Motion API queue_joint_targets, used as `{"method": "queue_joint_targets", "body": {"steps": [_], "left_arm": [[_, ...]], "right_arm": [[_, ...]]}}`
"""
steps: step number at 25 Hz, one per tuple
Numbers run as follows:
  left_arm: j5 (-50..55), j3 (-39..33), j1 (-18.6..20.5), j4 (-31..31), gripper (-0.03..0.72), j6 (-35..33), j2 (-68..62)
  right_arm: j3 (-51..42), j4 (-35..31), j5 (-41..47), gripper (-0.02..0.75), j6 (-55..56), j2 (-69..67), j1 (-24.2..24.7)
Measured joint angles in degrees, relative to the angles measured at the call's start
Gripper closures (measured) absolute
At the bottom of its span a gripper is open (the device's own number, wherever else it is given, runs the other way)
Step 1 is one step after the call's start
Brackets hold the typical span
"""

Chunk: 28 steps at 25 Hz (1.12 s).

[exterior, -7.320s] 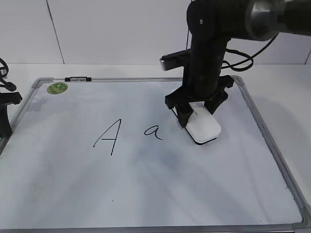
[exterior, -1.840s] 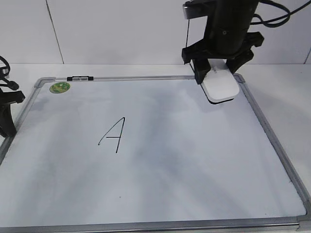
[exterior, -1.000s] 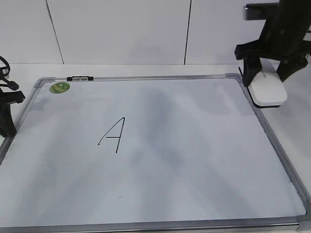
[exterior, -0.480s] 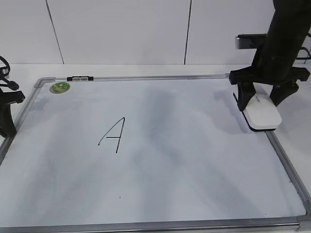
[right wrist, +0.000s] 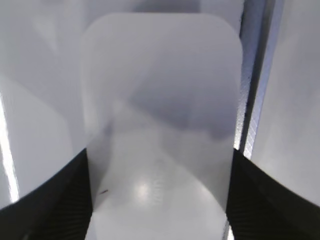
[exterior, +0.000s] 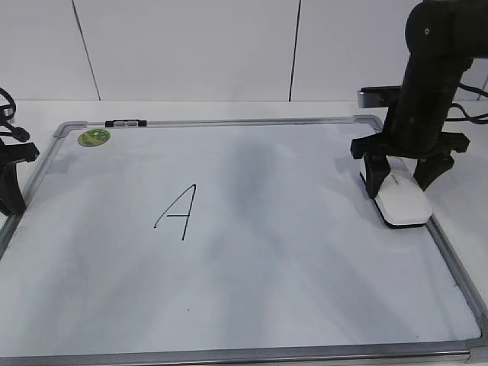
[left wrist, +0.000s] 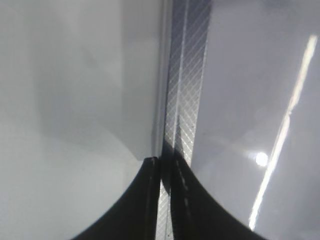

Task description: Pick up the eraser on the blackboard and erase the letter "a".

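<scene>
Eraser [exterior: 404, 204]: smooth white plastic block with rounded corners and a thin black underside, at centre right of the exterior view, lying at the board's right edge, just beside the frame.
Right gripper [exterior: 402, 181]: matte black fingers pinch the eraser's two long sides; the right wrist view shows a dark finger [right wrist: 47, 200] against each flank of the glossy white top [right wrist: 160, 125].
Blackboard [exterior: 259, 305]: broad white wipe-clean surface, smudged grey, with a grey metal frame and rounded corners.
Capital "A" [exterior: 177, 212]: thin black marker strokes, left of centre.
Green sticker [exterior: 93, 137]: round, at upper left.
Left gripper [left wrist: 161, 200]: dark fingers look pressed nearly together over the ribbed metal frame, though the view is blurred.
</scene>
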<state>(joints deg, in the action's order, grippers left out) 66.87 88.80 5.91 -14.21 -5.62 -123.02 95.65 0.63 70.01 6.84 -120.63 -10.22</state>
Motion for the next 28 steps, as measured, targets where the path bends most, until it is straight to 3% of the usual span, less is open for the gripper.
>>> {"method": "queue_joint_targets", "body": {"steps": [28], "left_arm": [[0.0,0.0,0.0,-0.38,0.674,0.0,0.0]], "right_arm": [[0.0,0.34,-0.48,0.184,-0.1,-1.12,0.03]]}}
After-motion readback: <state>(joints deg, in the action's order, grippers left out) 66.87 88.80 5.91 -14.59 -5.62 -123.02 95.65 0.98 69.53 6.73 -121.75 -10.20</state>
